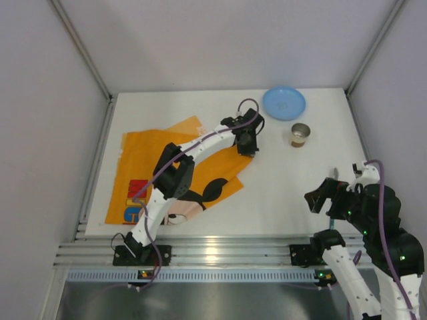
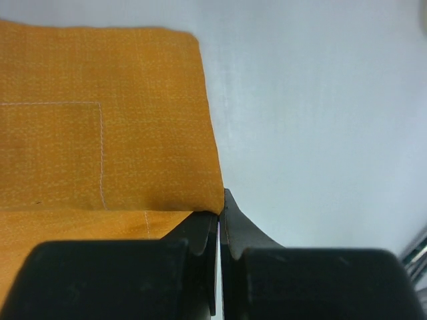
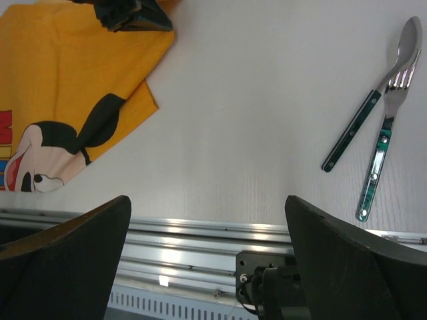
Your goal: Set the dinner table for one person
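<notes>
Orange cartoon-mouse placemat: red and blue letters near its front edge, too partial to read. Left gripper clenched on the placemat's folded corner. Right gripper spread wide, holding nothing, over the near right edge of the white dinner table, which spans the whole work area under everything. Green-handled spoon and fork lie with heads meeting. Blue plate and metal cup sit far right.

Crumpled orange cartoon-mouse placemat, blue plate at far edge, metal cup near it, green-handled spoon, fork

placemat partly hidden under left arm, cut off at wrist-view edges
</notes>
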`<state>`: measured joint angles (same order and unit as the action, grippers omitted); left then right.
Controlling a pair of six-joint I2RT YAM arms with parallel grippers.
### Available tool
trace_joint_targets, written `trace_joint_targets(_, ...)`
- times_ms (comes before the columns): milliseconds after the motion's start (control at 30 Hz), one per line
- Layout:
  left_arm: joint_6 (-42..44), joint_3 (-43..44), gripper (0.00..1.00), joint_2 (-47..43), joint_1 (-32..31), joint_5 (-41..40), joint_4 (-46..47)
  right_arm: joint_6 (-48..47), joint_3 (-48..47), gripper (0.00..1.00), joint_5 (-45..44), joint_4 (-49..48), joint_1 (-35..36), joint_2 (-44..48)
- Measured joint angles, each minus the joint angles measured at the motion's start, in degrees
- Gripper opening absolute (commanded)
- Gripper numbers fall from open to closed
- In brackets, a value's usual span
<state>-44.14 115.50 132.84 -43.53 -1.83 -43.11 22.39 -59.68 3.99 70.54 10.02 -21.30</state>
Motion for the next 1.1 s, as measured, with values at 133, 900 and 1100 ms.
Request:
trace_joint_targets(133, -0.52, 6.32, 0.0, 1.86, -1.77, -0.07, -0.63, -0.31, -0.07, 1.0, -0.02, 0.52, 0.0, 0.15)
trace_joint_targets(900, 3.43, -27.98, 0.98, -43.23, 29.68, -28.65, -7.82, 2.69, 2.62, 0.89, 23.3, -24.28, 4.07, -45.94)
trace_joint_targets(1100, 3.74, -48.04, 0.98, -54.97, 38.84, -23.69, -6.71, 2.54, 0.57, 0.73, 24.83, -30.6, 9.14, -65.44)
